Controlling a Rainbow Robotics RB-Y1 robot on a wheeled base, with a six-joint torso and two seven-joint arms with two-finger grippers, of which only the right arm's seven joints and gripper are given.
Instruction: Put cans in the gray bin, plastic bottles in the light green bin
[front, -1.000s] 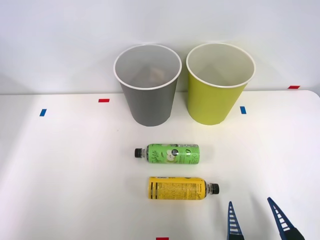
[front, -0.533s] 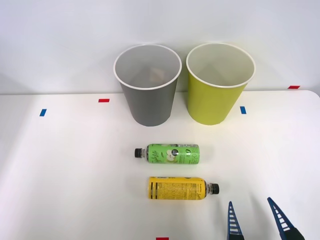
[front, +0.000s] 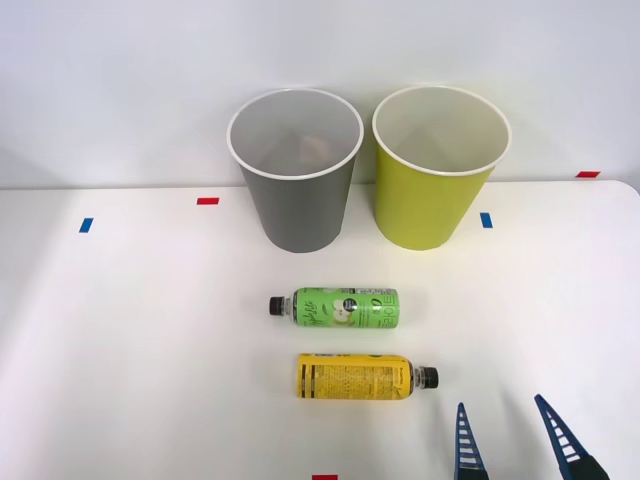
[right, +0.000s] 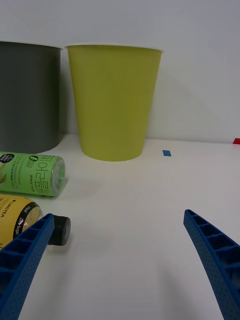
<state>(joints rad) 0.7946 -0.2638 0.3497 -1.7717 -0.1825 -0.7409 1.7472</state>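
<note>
Two plastic bottles lie on their sides on the white table. The green-labelled bottle (front: 337, 307) (right: 31, 173) has its black cap pointing left. Nearer me lies the yellow-labelled bottle (front: 363, 377) (right: 17, 215), its cap pointing right. Behind them the gray bin (front: 296, 170) (right: 27, 97) stands upright on the left, and the light green bin (front: 438, 166) (right: 114, 100) stands to its right. My right gripper (front: 508, 430) (right: 117, 260) is open and empty at the front edge, to the right of the yellow bottle's cap. Something pale lies inside the gray bin; I cannot make it out.
Small red tape marks (front: 207, 201) and blue tape marks (front: 486, 220) dot the table (front: 120, 340). A plain wall rises right behind the bins. Bare tabletop stretches left of the bottles and between my gripper and the light green bin.
</note>
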